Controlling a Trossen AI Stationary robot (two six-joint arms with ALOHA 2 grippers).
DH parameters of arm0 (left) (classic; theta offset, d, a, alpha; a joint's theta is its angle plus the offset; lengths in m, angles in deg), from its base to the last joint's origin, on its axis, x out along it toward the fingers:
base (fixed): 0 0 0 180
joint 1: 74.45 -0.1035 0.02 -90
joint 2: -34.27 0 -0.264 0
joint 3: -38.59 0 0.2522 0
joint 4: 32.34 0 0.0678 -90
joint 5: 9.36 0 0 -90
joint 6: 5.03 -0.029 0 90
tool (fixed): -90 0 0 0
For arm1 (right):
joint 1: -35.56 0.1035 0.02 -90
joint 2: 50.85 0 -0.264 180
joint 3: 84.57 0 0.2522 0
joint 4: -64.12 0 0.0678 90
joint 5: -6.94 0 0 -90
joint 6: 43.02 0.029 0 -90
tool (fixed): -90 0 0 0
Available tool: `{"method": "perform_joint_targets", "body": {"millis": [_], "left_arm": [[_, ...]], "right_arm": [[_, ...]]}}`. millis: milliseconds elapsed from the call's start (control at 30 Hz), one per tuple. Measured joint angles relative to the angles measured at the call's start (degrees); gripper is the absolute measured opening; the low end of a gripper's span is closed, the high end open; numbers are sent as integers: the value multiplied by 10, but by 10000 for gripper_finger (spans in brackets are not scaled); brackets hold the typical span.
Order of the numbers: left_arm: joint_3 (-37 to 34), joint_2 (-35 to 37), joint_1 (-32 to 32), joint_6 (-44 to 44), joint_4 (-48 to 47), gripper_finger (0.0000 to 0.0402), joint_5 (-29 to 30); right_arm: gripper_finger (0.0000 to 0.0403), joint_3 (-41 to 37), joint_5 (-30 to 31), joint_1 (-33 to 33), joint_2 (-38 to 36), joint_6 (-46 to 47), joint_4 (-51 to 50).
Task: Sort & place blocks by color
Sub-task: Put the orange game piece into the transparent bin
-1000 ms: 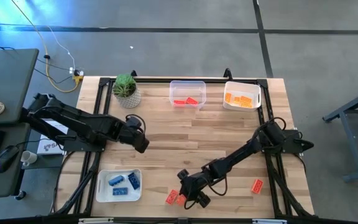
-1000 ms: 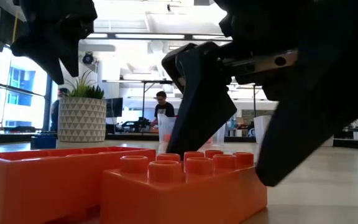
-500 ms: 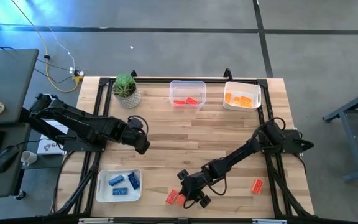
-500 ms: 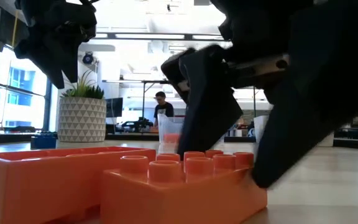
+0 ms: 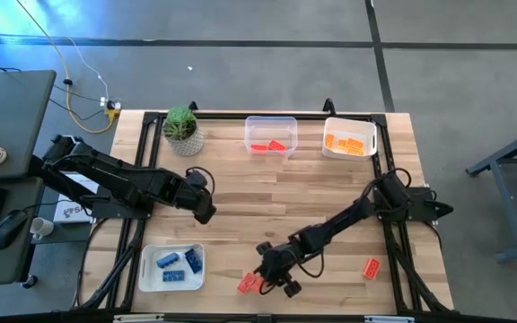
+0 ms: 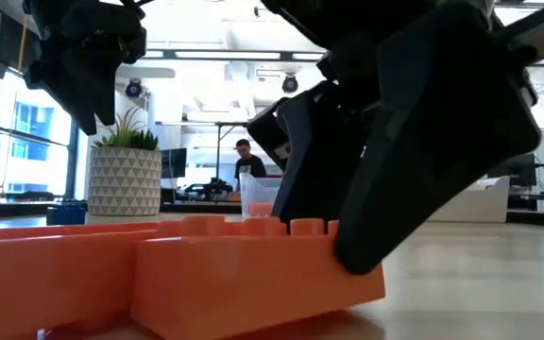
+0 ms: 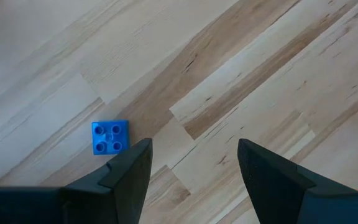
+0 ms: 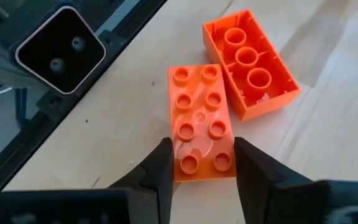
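Gripping one end of an orange studded brick, the right gripper has its jaws pressed against the brick's two long sides, low at the counter's near edge. A second orange brick lies upside down just beyond the jaws, close beside the held one and perhaps touching it at a corner. In the low view the held brick looks slightly tilted off the wood.

To do this step well, I judge the lift should go straight up so the neighbour is not dragged along, and the grip, sitting near one end, should be firm enough to stop the brick swinging.

The left gripper hangs over bare wood with jaws apart, empty, a small blue block just outside one of them.
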Motion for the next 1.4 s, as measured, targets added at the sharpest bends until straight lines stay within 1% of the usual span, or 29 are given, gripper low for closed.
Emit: {"method": "perform_joint_targets", "body": {"millis": [167,333,567,733,900,1033,1133,1233,1400], "left_arm": [[0,0,0,-11,0,225,-2],[0,0,0,-13,0,225,-2],[0,0,-1,-13,12,225,25],[0,0,-1,-58,31,225,48],[0,0,-1,-125,37,225,78],[0,0,-1,-167,39,225,119],[0,0,-1,-198,38,225,136],[0,0,-1,-230,38,225,143],[0,0,-1,-277,38,225,168]], "right_arm": [[107,1,-5,-10,-2,23,-11],[107,1,4,-17,-20,51,-63],[107,0,90,-20,-53,67,-135],[107,0,149,-32,-68,114,-170],[107,0,215,-51,-79,177,-184],[107,0,265,-77,-90,247,-199],[107,0,314,-99,-101,289,-201],[107,0,356,-126,-112,309,-200],[107,0,401,-180,-128,320,-195]]}}
